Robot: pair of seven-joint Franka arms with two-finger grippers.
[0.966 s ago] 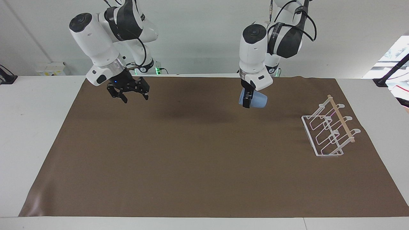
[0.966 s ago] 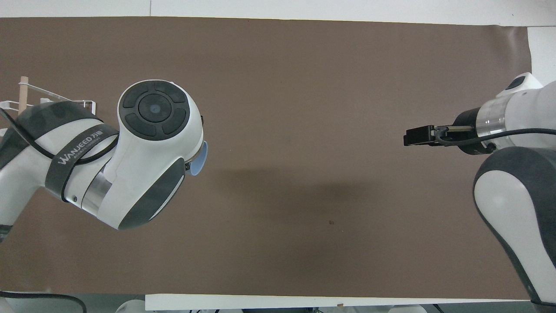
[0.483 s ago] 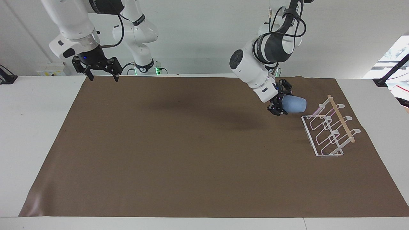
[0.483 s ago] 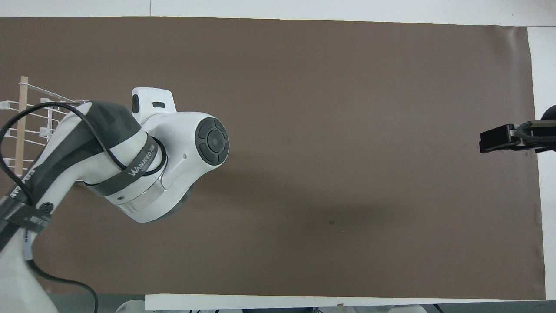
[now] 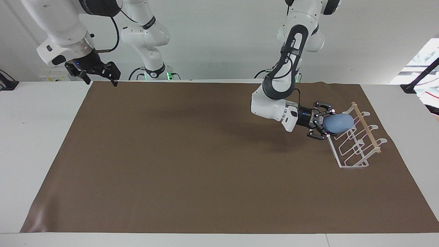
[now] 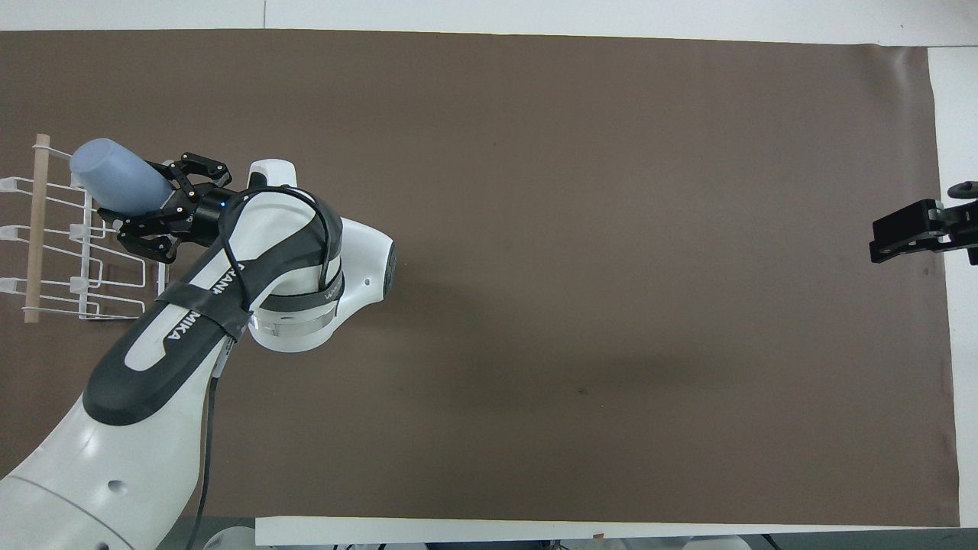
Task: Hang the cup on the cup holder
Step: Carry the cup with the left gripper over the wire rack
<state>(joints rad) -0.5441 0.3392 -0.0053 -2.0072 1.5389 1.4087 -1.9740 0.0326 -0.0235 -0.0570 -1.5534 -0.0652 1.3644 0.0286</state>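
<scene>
Light-blue cup point(image 5: 337, 124) lying sideways in the air over the white wire cup holder point(image 5: 353, 139) at the mat's left-arm edge. Left gripper point(image 5: 321, 125) clamped on its rim end. Looks light, smooth, likely slippery; rim grip seems right. Right gripper point(image 5: 98, 72) open, empty, waiting above the opposite edge.

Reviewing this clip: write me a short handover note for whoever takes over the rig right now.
Left gripper: shut on the cup, held on its side over the cup holder, at the end farther from the robots.
Right gripper: open, holding nothing, waiting raised over the edge of the brown mat at the right arm's end.
Cup holder: stands on the mat at the left arm's end; no cup hangs on it.
Done: cup picked up and brought to the holder.
Left: slide the cup onto a prong, release, withdraw.
</scene>
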